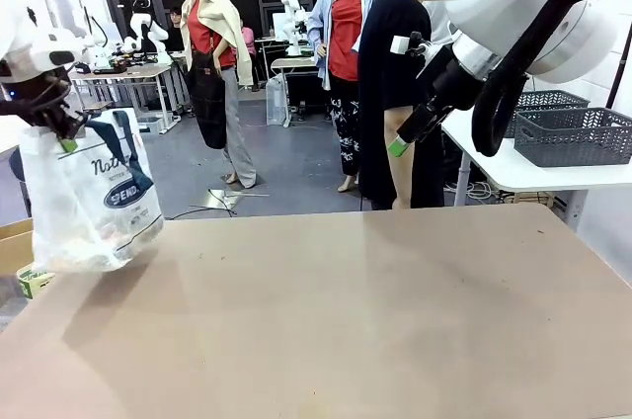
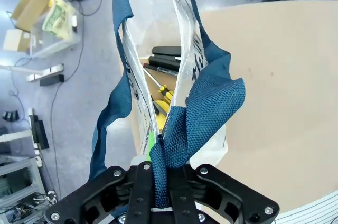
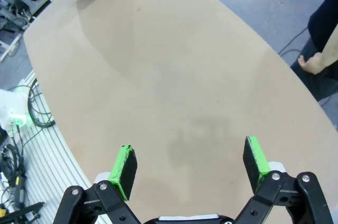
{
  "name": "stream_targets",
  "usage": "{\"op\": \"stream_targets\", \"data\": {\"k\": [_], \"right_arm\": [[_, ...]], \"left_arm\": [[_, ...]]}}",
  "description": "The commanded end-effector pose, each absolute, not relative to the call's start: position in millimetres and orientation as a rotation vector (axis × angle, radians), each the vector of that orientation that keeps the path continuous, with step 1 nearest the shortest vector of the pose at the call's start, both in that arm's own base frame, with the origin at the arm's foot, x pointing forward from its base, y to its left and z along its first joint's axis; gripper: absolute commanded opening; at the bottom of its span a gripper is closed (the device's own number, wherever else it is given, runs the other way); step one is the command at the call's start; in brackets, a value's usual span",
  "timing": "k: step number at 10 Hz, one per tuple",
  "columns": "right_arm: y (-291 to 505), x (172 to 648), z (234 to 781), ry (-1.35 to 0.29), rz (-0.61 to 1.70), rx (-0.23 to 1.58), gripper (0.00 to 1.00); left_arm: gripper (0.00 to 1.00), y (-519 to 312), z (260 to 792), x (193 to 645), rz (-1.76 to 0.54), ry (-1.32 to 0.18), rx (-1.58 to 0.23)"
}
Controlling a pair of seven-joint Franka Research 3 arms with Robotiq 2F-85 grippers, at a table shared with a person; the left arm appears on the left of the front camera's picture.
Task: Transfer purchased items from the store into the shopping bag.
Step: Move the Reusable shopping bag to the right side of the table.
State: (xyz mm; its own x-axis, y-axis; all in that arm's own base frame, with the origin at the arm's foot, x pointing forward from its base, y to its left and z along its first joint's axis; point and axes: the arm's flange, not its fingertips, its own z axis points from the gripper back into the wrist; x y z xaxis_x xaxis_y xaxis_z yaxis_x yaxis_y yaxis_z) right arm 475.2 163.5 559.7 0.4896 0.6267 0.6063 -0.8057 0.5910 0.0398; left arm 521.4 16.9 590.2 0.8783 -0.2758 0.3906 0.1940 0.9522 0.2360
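Bag held aloft at the desk's left edge; right arm idle.

The left gripper (image 2: 161, 182) pinches the navy handles (image 2: 203, 108) of the shopping bag (image 1: 89, 192), which hangs over the left edge of the desk (image 1: 346, 320). The purchased items (image 2: 162, 100) are dim, partly hidden. The right gripper (image 3: 190, 166) hovers high, fingers spread, holding nothing.

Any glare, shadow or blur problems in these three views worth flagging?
Front view: the shopping bag casts a soft shadow on the table; the right arm's white casing looks overexposed. Left wrist view: sharp on the navy strap handles, wide-angle curving at the table edge. Right wrist view: a ceiling-light reflection on the floor, the right gripper shadowed faintly on the tabletop.
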Motion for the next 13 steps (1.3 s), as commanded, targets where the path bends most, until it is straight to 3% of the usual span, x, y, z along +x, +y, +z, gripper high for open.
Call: {"op": "stream_targets", "data": {"k": [1,6,13], "right_arm": [[165.5,476.9,560.7,-0.566,0.883,0.334,1.0],[165.5,476.9,560.7,-0.566,0.883,0.334,1.0],[165.5,476.9,560.7,-0.566,0.883,0.334,1.0]], "left_arm": [[0.0,32.2,580.3,511.7,-0.264,-0.471,0.175],[0.0,51.0,537.5,497.0,-0.258,-0.386,0.151],[0.0,45.8,536.8,504.0,-0.226,-0.386,0.17]]}}
